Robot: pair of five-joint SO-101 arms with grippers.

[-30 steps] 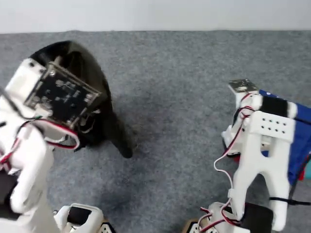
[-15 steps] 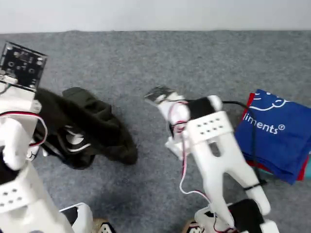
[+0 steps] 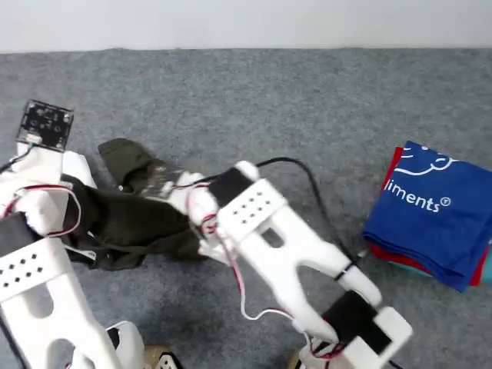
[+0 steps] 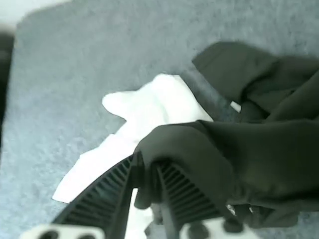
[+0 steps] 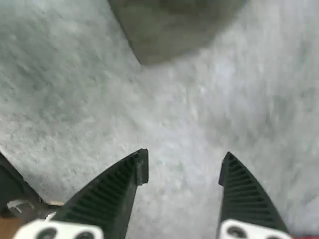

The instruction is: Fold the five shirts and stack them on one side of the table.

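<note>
At the left of the table (image 3: 307, 100), your left gripper (image 4: 148, 168) is pinched tight on a fold of the dark shirt (image 3: 131, 219), with the cloth bunched between its ribbed fingers (image 4: 184, 194). The shirt lies crumpled on the grey surface in front of your left arm, and one flap pokes out toward the far side. Your right arm stretches across the middle of the table to the shirt. The right gripper (image 5: 185, 155) is spread wide with nothing between its fingers, over bare table just beside the shirt's edge. Well apart, at the right edge, sits the stack of folded shirts (image 3: 430, 211), a blue one on top with red showing beneath.
</note>
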